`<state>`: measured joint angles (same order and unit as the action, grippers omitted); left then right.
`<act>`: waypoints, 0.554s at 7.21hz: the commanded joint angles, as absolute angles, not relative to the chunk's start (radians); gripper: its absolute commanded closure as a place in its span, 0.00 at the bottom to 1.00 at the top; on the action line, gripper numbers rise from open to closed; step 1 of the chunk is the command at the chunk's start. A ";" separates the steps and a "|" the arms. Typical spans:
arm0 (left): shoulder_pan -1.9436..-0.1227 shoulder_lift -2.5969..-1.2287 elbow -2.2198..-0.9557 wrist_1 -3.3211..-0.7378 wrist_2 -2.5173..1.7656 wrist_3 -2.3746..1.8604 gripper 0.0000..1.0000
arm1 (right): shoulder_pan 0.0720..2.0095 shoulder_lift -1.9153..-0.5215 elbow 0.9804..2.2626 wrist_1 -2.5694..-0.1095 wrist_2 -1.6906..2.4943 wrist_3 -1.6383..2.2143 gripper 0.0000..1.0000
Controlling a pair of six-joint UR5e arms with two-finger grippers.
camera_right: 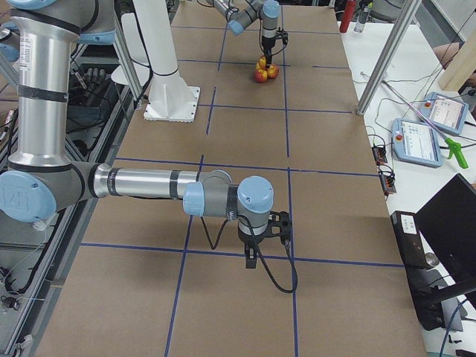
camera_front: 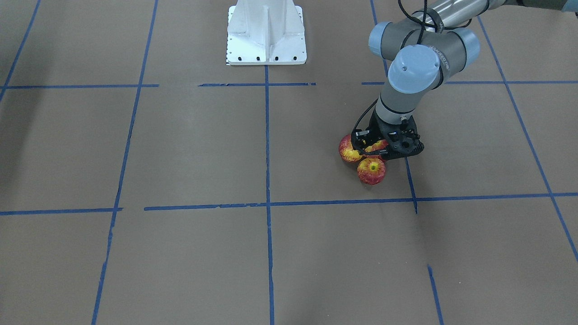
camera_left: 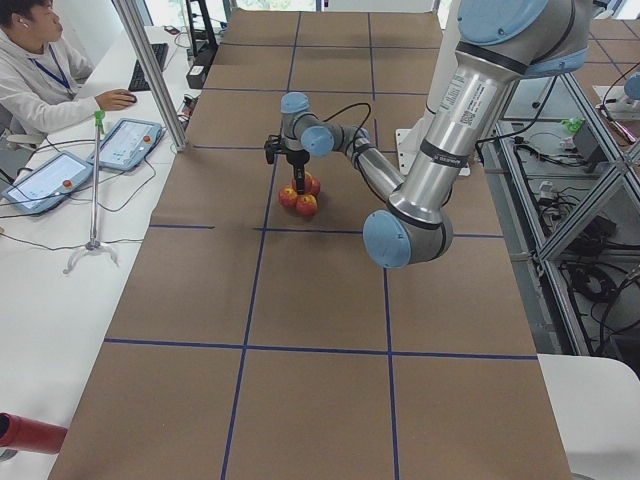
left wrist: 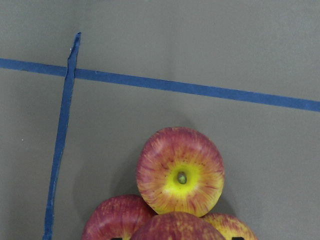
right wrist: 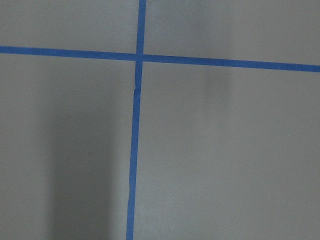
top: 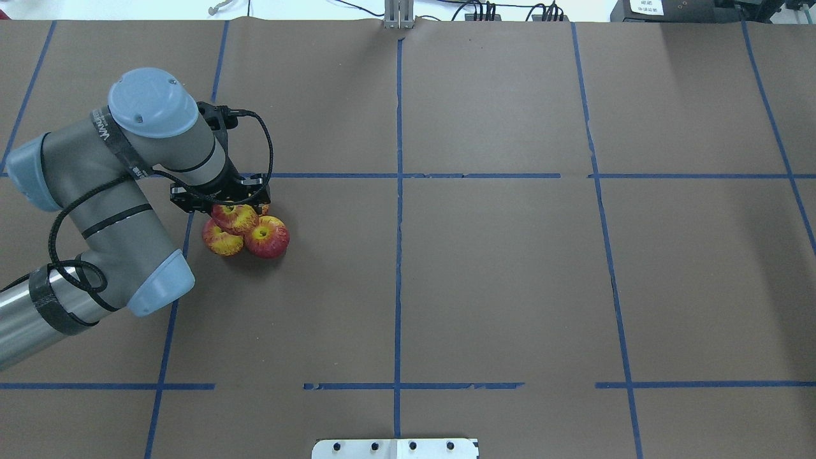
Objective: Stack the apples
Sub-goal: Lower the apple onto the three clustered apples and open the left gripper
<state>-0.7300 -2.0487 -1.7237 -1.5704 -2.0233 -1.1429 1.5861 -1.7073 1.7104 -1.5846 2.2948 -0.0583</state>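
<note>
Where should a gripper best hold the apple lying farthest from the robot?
From straight above, onto the far apple: its stem dimple faces up, so the widest band lies level. Close on its two side flanks; the other apples crowd only its robot-facing side.

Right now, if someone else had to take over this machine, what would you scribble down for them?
Left gripper: fingers astride the top apple; gripping or released, cannot tell.
Right gripper: hangs over the table, far from the pile; open or shut unclear.
Three lower apples sit clustered, touching, the fourth on them.
Done: stack looks built. To do: release, lift left arm clear.
</note>
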 commanded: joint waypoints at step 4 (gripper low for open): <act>-0.730 -2.039 -1.721 -1.609 -2.022 -1.144 0.00 | 1.586 -1.707 1.710 -1.585 2.295 -0.058 0.00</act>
